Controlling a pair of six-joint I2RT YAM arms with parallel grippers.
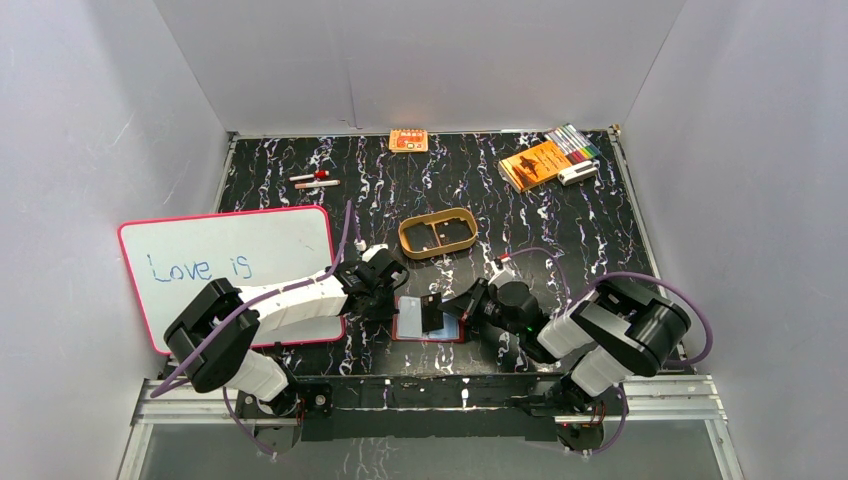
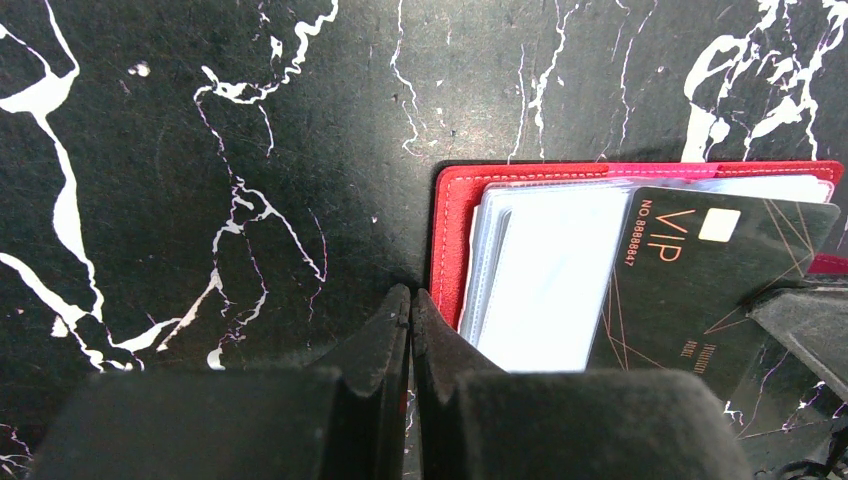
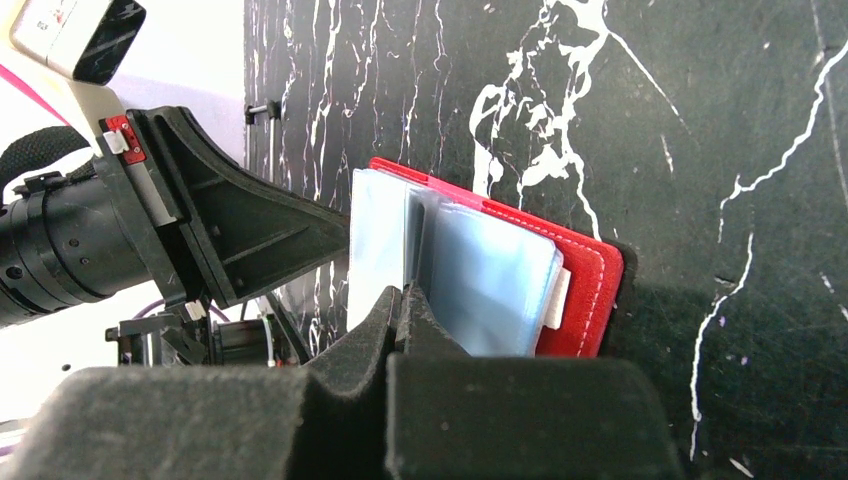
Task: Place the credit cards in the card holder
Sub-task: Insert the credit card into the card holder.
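Hardly begun, we judge: dark credit card point(image 2: 690, 270) unseated on card holder point(image 2: 455, 220); left gripper point(image 2: 410, 295), right gripper point(image 3: 400, 292) both closed.

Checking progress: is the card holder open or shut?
Open. The holder lies spread flat, its clear sleeves exposed and fanned, with a black card across them.

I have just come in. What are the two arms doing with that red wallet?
The card holder lies open between the two grippers. The right gripper is shut on a black VIP card, which slants across the clear sleeves, seemingly not yet in a pocket. The left gripper, shut, rests at the holder's edge.
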